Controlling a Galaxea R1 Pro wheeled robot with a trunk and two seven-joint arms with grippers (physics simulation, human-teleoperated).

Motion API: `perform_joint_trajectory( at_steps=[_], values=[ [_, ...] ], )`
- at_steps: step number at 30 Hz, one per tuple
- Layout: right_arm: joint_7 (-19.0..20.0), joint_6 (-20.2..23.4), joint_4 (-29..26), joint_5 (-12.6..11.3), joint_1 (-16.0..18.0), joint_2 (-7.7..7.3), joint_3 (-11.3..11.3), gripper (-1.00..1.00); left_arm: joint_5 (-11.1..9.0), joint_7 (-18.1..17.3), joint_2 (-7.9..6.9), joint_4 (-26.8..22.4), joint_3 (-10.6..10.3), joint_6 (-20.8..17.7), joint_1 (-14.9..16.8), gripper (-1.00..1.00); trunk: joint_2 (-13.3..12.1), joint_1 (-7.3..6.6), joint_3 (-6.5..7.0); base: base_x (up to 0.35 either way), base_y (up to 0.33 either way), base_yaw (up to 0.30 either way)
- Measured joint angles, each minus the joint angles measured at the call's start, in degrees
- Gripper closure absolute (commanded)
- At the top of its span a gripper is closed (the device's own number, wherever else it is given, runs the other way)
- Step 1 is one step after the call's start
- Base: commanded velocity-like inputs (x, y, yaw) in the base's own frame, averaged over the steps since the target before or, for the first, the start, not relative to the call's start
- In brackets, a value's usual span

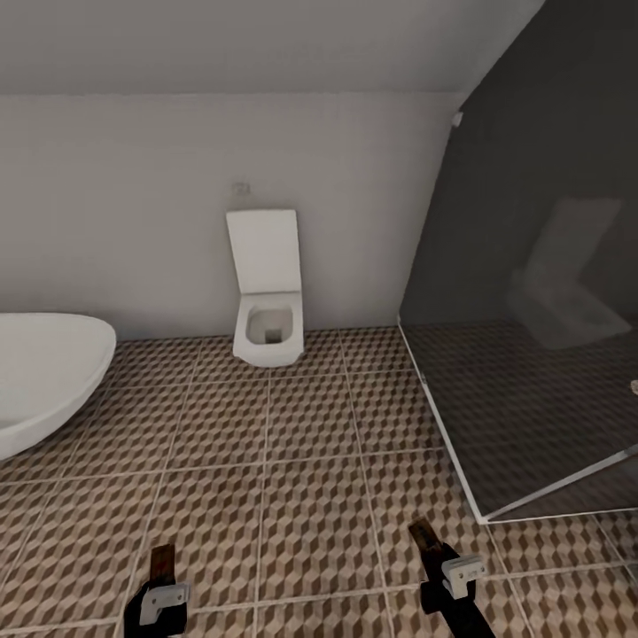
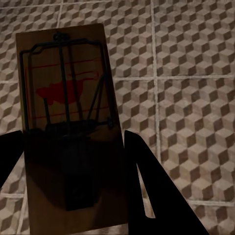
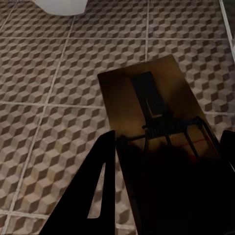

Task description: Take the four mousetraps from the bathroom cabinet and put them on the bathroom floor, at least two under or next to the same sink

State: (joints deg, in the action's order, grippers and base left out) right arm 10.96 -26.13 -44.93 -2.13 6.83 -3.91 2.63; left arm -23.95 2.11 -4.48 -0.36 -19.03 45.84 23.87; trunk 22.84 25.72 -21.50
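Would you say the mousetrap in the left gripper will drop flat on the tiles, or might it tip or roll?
The mousetrap looks like a stiff, flat wooden board, so it probably won't roll. Held between the left gripper fingers above the bathroom floor, it seems light and may land flat. Its wire parts could snag.

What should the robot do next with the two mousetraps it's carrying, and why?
Probably lower the left claw toward the tiled floor beside the white basin and let go. Each claw is shut on a mousetrap, the right claw on the other mousetrap. Both are above the tiles, and the basin, if it is the sink, is nearest the left arm.
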Motion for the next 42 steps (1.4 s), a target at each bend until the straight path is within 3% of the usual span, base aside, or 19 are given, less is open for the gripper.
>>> perform_joint_trajectory(
  at_steps=[10,18,28,42],
  values=[
    [-0.01,0.00,0.01,-0.01,0.00,0.00,0.01,1.00,0.00,-0.04,0.00,0.01,0.00,0.02,0.00,1.00,0.00,0.01,0.00,0.278,0.174,0.000],
    [0.00,0.01,0.01,0.02,0.01,0.00,0.01,1.00,-0.01,-0.04,0.00,-0.01,0.00,0.01,-0.03,1.00,-0.01,0.03,0.01,0.056,0.196,0.115],
    [0.01,0.00,0.00,0.05,0.01,0.00,0.07,1.00,0.00,-0.03,0.07,-0.02,0.00,-0.01,-0.04,1.00,-0.01,0.03,0.01,0.002,0.015,0.234],
    [0.02,0.01,-0.01,0.07,-0.01,0.00,0.07,1.00,0.00,0.04,0.35,-0.01,0.01,-0.10,-0.01,1.00,0.00,0.00,0.00,0.129,-0.039,0.014]
  ],
)
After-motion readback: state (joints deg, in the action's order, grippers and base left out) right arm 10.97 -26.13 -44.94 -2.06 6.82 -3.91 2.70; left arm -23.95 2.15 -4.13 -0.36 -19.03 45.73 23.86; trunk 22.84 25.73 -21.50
